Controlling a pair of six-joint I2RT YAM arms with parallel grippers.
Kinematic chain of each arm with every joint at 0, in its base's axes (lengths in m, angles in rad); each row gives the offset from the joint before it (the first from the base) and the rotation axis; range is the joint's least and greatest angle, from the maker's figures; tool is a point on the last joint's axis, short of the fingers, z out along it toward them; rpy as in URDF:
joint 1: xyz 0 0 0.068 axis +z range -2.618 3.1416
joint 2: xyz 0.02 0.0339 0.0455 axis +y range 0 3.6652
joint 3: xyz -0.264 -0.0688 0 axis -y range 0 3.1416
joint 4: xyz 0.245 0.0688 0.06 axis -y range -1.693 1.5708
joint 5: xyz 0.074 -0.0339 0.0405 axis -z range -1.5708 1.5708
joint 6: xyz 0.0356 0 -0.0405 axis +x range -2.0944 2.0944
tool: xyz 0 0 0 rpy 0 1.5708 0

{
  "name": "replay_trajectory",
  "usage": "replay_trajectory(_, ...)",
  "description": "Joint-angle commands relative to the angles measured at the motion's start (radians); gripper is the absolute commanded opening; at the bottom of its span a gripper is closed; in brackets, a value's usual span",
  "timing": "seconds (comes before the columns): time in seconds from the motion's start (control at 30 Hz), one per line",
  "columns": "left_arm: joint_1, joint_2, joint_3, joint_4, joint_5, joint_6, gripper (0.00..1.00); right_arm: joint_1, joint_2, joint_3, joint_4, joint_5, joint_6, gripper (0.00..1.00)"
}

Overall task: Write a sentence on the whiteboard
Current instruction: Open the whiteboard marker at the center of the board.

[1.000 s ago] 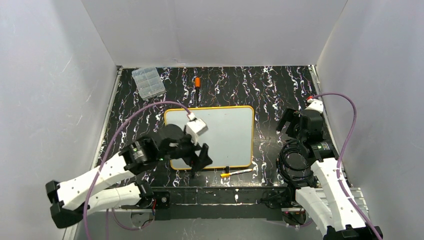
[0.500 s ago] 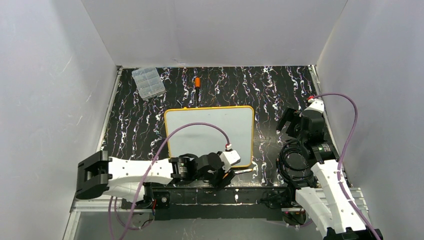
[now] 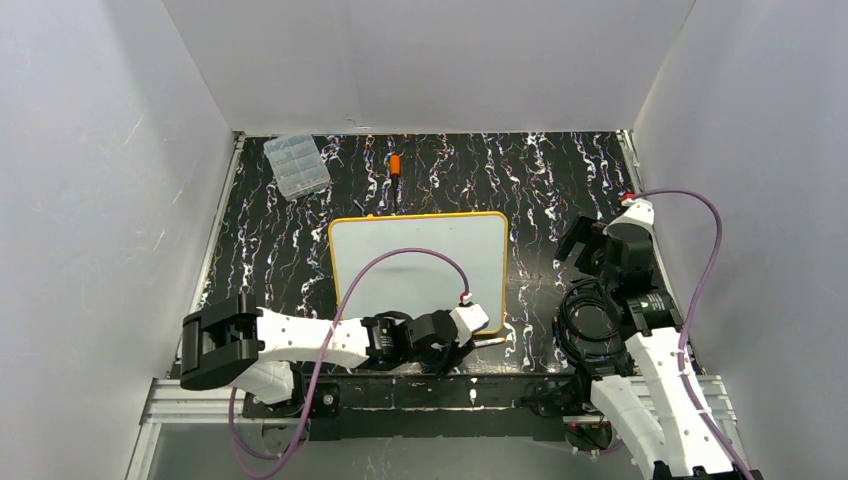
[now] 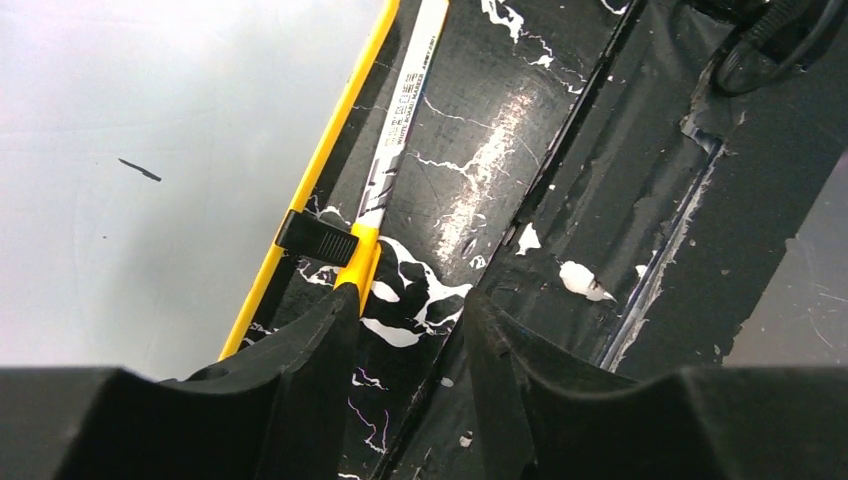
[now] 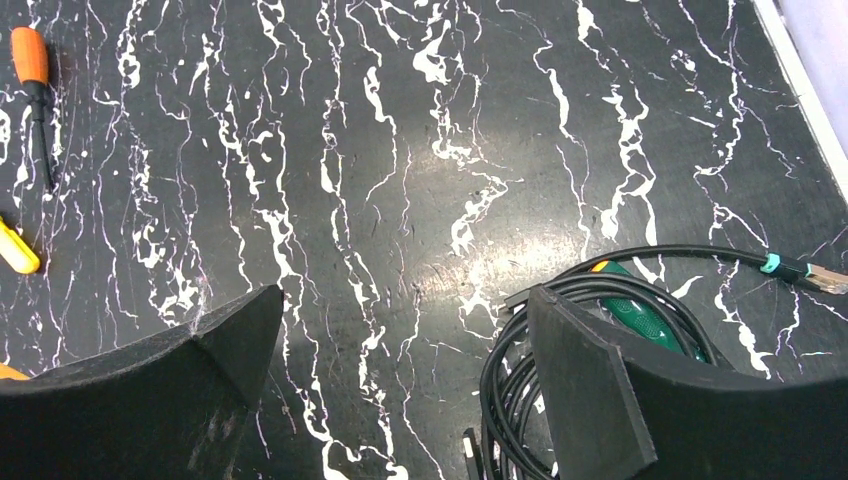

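The whiteboard [image 3: 420, 260] lies flat mid-table, white with a yellow rim. No sentence shows on it; the left wrist view [image 4: 150, 120] shows only one small dark mark. A white marker [image 3: 489, 342] with a yellow cap lies on the table just past the board's near edge [image 4: 405, 110]. My left gripper [image 3: 452, 350] is low at that edge and open [image 4: 410, 300]. Its left finger [image 4: 310, 350] covers the marker's yellow end, and only bare table shows between the fingers. My right gripper [image 3: 590, 250] is open and empty above the table at the right [image 5: 402, 300].
A clear compartment box [image 3: 296, 165] and an orange-handled screwdriver [image 3: 395, 170] lie at the back. A coil of black cable [image 3: 590, 325] with a green part [image 5: 645, 315] lies under my right gripper. The black front rail [image 4: 620, 200] runs close to my left gripper.
My left arm swung from over the board's lower left to its near edge and dropped low beside the marker. My right arm barely moved.
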Motion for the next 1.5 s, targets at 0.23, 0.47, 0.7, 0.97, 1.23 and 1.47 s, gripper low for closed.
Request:
replay_trajectory(0.23,-0.006,0.007,0.024,-0.058,-0.111,-0.083,0.31,-0.003,-0.076,-0.003,0.068,0.055,0.001,1.00)
replay_trajectory(0.47,-0.007,0.055,0.053,-0.114,-0.091,-0.111,0.31,-0.003,-0.104,-0.007,0.070,0.068,0.001,1.00)
replay_trajectory(0.7,-0.007,0.102,0.087,-0.139,-0.093,-0.112,0.31,-0.003,-0.111,-0.011,0.073,0.067,0.001,1.00)
replay_trajectory(0.97,-0.023,0.130,0.122,-0.160,-0.076,-0.083,0.30,-0.003,-0.111,-0.014,0.074,0.066,0.002,1.00)
replay_trajectory(1.23,-0.044,0.018,0.052,-0.128,-0.200,-0.114,0.35,-0.003,-0.113,-0.021,0.080,0.060,0.002,1.00)
replay_trajectory(1.47,-0.044,0.032,0.056,-0.129,-0.199,-0.118,0.43,-0.003,-0.109,-0.017,0.077,0.055,0.002,1.00)
